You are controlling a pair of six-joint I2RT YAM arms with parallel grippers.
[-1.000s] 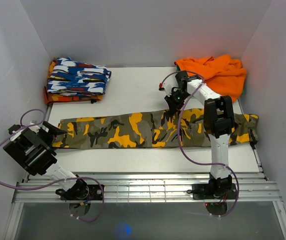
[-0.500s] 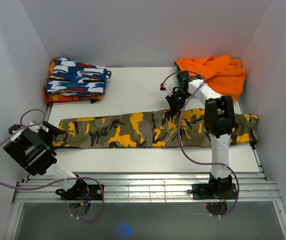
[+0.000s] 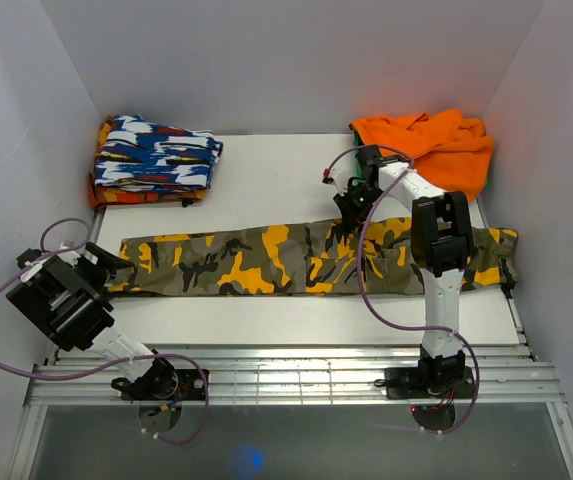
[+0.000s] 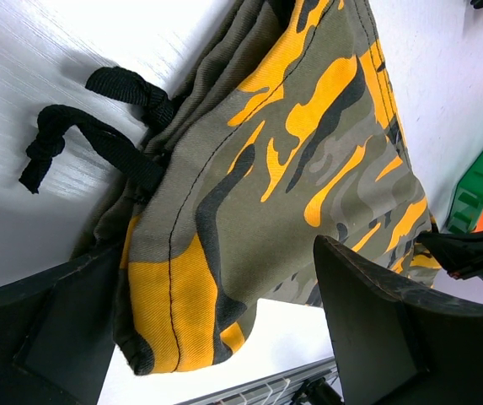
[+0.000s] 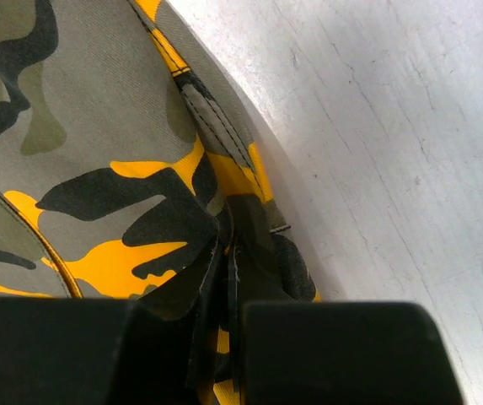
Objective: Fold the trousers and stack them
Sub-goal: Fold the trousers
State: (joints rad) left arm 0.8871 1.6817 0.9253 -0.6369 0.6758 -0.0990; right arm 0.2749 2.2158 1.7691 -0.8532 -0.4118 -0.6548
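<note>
The camouflage trousers [image 3: 266, 262] lie stretched out left to right across the white table [image 3: 266, 180]. My left gripper [image 3: 106, 268] is open at their left end. In the left wrist view the cloth [image 4: 292, 152] and its black drawstrings [image 4: 98, 126] lie between the wide-apart fingers of the left gripper [image 4: 216, 253]. My right gripper [image 3: 351, 212] is at the trousers' far edge, right of the middle. In the right wrist view the right gripper [image 5: 233, 312] is shut on a fold of the camouflage cloth [image 5: 98, 126] at that edge.
A folded blue-white-red garment [image 3: 154, 155] sits at the back left. A plain orange cloth [image 3: 436, 145] lies bunched at the back right. The trousers' right end [image 3: 501, 255] reaches the table's right edge. White walls close in on three sides.
My right gripper has shifted slightly to the right at the trousers' far edge. The left arm and the trousers have not visibly moved.
</note>
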